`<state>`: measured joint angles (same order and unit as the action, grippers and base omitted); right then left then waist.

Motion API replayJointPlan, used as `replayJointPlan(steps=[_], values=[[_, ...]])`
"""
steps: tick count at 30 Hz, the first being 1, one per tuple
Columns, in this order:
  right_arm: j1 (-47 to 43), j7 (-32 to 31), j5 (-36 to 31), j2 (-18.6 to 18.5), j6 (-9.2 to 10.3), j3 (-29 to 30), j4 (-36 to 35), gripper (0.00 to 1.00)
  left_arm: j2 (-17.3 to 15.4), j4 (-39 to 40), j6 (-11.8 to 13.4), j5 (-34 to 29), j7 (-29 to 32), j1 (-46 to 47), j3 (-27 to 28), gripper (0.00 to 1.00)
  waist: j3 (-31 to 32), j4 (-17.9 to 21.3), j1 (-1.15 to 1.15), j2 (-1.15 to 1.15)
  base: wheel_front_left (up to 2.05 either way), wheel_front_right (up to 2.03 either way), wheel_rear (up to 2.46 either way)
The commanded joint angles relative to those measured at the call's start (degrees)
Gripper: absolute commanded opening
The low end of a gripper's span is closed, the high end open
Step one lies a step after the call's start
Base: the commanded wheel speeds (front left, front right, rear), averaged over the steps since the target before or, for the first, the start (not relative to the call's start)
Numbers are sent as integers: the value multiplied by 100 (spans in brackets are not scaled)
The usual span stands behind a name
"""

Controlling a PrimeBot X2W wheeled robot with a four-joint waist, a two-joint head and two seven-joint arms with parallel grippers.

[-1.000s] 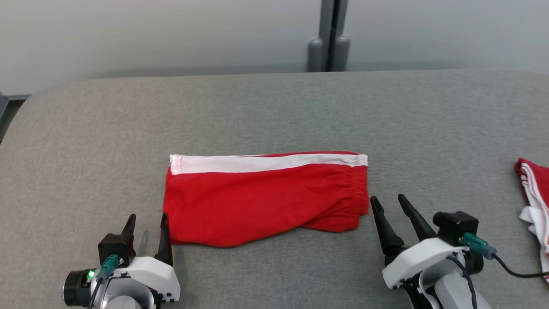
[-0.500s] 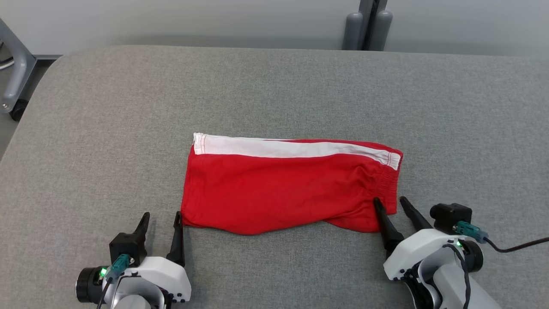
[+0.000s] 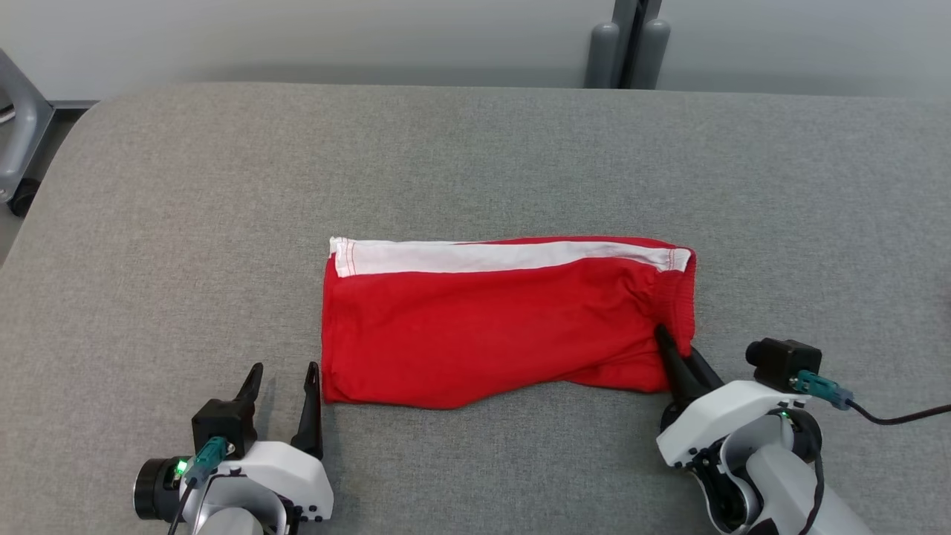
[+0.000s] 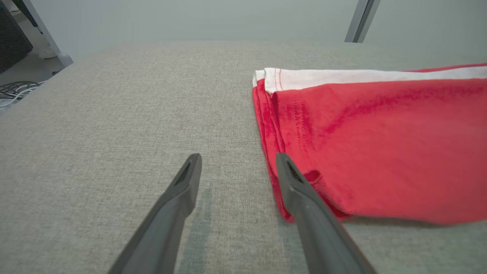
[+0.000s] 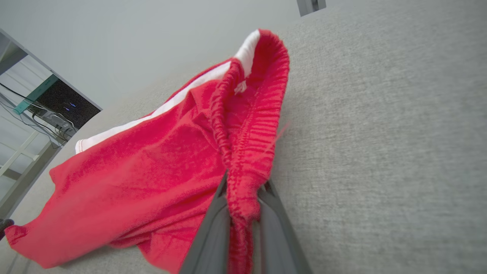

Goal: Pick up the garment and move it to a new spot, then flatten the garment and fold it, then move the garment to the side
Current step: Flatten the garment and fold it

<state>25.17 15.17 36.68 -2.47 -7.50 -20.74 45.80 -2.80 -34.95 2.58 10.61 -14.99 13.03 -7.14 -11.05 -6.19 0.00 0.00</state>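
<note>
The garment (image 3: 498, 323) is a pair of red shorts with a white side stripe, lying folded on the grey table (image 3: 475, 148). My right gripper (image 3: 680, 349) is shut on its elastic waistband at the near right corner, and the waistband (image 5: 247, 152) is pinched between the two fingers and lifted into a ridge. My left gripper (image 3: 282, 375) stands open just left of the garment's near left corner; its right finger (image 4: 300, 190) lies against the hem of the garment (image 4: 373, 140), with nothing between the fingers.
A grey post (image 3: 628, 44) stands behind the table's far edge. A metal frame leg with a caster (image 3: 18, 141) is off the table's left side. Bare grey cloth surrounds the garment on every side.
My right gripper moved forward onto the waistband and shut on it, bunching that end. The head camera shifted, so the whole picture moved. The left gripper stays open.
</note>
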Motion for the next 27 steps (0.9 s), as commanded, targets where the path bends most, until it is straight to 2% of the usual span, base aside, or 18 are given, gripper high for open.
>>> replayJointPlan(steps=[1, 5, 10, 17, 27], values=[[-82, -7, -27, -86, 2, 62, 7, 0, -23, 4, 7, -2, -23, -54, 22, 100, 41, 38, 0, 0, 0, 0, 0], [-65, -6, -327, -99, 1, 466, -239, 0, -24, 24, 21, 29, -23, -161, 13, 100, 183, 167, 0, 0, 0, 0, 0], [-41, -6, -597, -162, 1, 395, -570, 0, -25, 21, 29, 103, -23, -229, -44, 100, 269, 216, 0, 0, 0, 0, 0], [330, -6, -977, -193, 1, -587, -874, 0, -28, 12, 24, 274, -24, -155, -331, 100, 278, -23, 0, 0, 0, 0, 0], [910, -114, -850, -65, 1, -1939, -298, 0, -23, -23, 109, 510, -23, -130, -827, 100, 266, -1033, 0, 0, 0, 0, 0]])
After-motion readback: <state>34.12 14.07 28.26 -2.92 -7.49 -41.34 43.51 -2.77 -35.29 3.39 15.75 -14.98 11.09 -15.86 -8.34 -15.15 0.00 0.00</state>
